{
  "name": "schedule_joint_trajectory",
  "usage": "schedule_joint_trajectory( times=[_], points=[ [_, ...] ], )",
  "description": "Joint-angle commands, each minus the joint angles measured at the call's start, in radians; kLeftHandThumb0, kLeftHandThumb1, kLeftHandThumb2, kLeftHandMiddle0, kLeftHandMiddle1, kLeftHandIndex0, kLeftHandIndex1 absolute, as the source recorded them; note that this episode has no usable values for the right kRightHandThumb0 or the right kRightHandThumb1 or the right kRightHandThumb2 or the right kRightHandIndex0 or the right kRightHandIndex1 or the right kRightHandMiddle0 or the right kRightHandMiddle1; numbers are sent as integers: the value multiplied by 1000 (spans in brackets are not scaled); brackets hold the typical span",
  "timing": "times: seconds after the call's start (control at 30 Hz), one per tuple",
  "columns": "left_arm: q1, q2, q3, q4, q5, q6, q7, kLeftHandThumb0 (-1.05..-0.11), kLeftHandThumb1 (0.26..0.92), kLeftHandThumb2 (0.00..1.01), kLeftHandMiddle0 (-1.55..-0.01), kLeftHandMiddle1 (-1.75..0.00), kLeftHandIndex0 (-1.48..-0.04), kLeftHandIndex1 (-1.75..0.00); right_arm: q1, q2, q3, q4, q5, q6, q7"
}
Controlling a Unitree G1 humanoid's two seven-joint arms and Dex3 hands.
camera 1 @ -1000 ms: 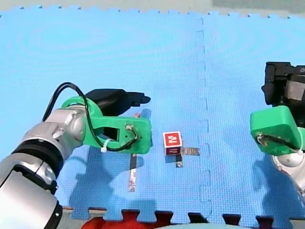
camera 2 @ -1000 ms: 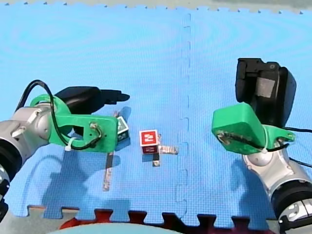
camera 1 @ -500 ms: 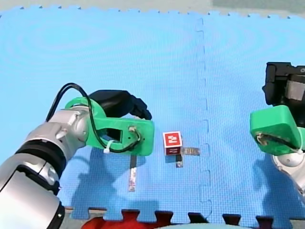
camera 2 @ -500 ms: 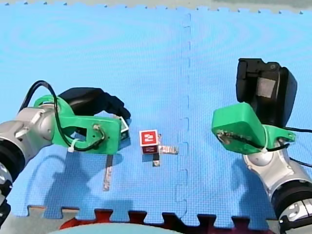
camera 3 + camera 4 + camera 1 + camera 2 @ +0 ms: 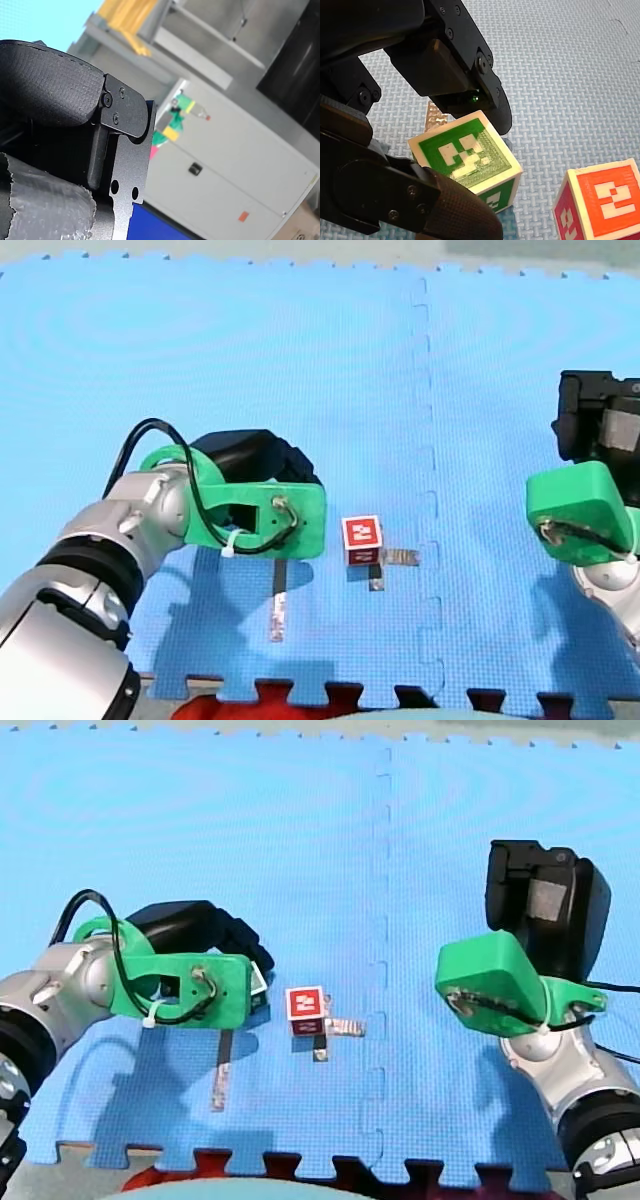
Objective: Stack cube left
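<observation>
1. Nearest: a tape strip [image 5: 277,605] lies flat on the blue mat [image 5: 250,340], in front of the left arm's green wrist mount [image 5: 265,520].
2. Red cube [image 5: 361,539]: sits upright on the mat over a second piece of tape [image 5: 400,557]. It is untouched and nothing is on top of it.
3. Left hand [image 5: 255,455]: low over the mat, just left of the red cube, and clenched on the green cube [image 5: 467,152]. The second wrist view shows its fingers [image 5: 455,85] on opposite sides of the cube.
4. The green cube sits tilted in the grasp, near the red cube but apart from it. Cannot tell whether it is clear of the mat.
5. Right hand [image 5: 535,910]: farther back, well apart on the right side. It holds nothing. Cannot tell whether it is clenched or released.
6. Judgement: the grasp is made; lifting and placing are not yet done.
7. Risks:
   - The tilt may carry through to placement, so the cube lands on an edge and rolls off.
   - The hold looks close to the cube's corners, so it could slip during the lift.
   - A low carry would let the fingers or the cube knock the red cube aside.
</observation>
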Motion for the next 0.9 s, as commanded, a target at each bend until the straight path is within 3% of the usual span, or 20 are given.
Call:
schedule_joint_trajectory(
  times=[0.0, 0.07, 0.2, 0.23, 0.87],
  points=[
    [2, 2, 7, -1, -8, -2, -6, -692, 784, 0, -1061, -1746, -1008, -42, 2, -5, -1, -1, 2, -3, -2],
    [4, 1, 13, -1, -14, -3, -8, -674, 780, 0, -1061, -1746, -1039, -47, 3, -5, -1, -1, 2, -4, -2],
    [9, -3, 22, 0, -22, -2, -2, -384, 755, 1, -1059, -1746, -1446, -136, 3, -4, -2, -1, 3, -4, -1],
    [9, -3, 22, 1, -22, -1, -1, -362, 756, 2, -1059, -1746, -1482, -147, 3, -4, -2, -1, 3, -4, -1],
    [7, 3, 50, 4, -42, -23, -35, -428, 774, 4, -1042, -1746, -1381, -51, 9, -3, -2, -1, 2, -16, -6]
  ],
)
